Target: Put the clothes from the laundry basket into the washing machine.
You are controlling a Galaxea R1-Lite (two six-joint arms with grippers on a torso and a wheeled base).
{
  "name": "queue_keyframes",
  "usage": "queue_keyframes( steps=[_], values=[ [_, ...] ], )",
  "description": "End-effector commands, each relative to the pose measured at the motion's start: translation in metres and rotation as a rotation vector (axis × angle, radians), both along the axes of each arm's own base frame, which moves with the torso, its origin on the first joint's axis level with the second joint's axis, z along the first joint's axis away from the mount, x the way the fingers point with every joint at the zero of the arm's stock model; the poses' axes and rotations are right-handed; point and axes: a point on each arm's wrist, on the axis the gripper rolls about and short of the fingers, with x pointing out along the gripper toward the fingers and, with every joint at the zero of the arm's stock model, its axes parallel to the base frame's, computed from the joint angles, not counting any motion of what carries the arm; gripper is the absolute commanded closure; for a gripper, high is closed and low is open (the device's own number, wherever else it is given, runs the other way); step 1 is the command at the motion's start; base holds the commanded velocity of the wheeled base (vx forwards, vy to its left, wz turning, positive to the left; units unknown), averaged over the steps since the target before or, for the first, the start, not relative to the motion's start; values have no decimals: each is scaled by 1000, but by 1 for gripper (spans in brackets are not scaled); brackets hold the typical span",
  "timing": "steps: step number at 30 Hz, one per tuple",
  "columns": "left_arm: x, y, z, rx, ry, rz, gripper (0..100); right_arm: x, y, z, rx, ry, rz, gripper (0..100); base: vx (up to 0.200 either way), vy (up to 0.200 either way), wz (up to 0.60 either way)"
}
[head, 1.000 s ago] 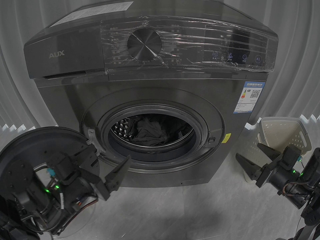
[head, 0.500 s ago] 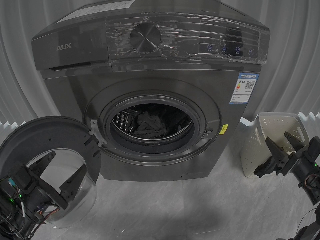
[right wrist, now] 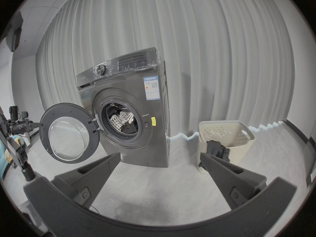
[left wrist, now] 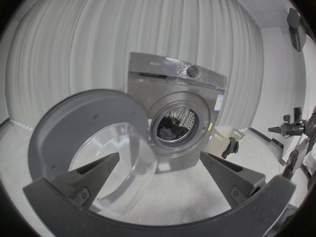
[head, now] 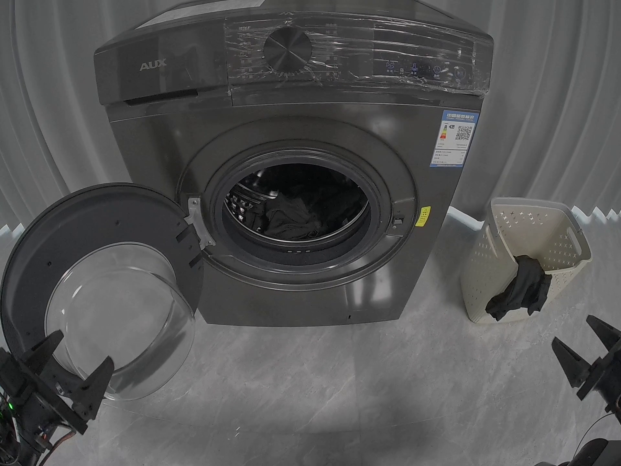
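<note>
So the whole head view has slid back from a second ago. The washing machine point(head: 291, 98) sits smaller and further up, which is the camera moving and not the machine. Both arms have come away too. The left claw point(head: 81, 351) was up by the drum mouth and now hangs low in front of the open door point(head: 97, 228). The right claw point(head: 574, 332) was right at the laundry basket point(head: 569, 218) and is now well clear of it, low over the floor point(head: 356, 383).

Both claws are spread wide with nothing in them.

My read is that one load is done, since dark clothes point(head: 291, 218) are lying inside the drum. But the job isn't finished, because a dark garment point(head: 521, 289) is left at the basket. Half a second ago there was dark cloth right under the right claw. I can't tell if it was actually gripped or just sitting behind it.

The garment is draped over the basket's front rim, on the side toward the robot. Its long axis runs pretty much up and down. The top end is hooked over the rim, and the loose end dangles down the outside wall toward the floor without quite reaching it, as far as I can see.

The basket stands upright on the floor just off the washer's right side, mouth up, near the curtain. The drum opening faces the robot and the door is swung fully out to the left, so nothing blocks the way in.
</note>
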Motion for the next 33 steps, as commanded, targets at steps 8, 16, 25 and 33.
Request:
queue_keyframes(
  steps=[8, 16, 25, 33],
  values=[
    [-55, 33, -38, -63, -38, 202, 0, -75, -20, -45, -14, -122, -156, 0, -75, 0, 0],
    [-66, 33, -49, -48, -56, 269, 0, -75, -21, -48, -12, -97, -194, 0, 0, 0, 0],
    [-67, 31, -52, 40, -36, 365, 0, -83, -18, -52, -113, -150, -272, 0, 0, 0, 0],
    [-72, 23, -53, -23, -80, 203, 0, -84, -14, -51, 36, -103, -95, 0, 0, 0, 0]
  ],
)
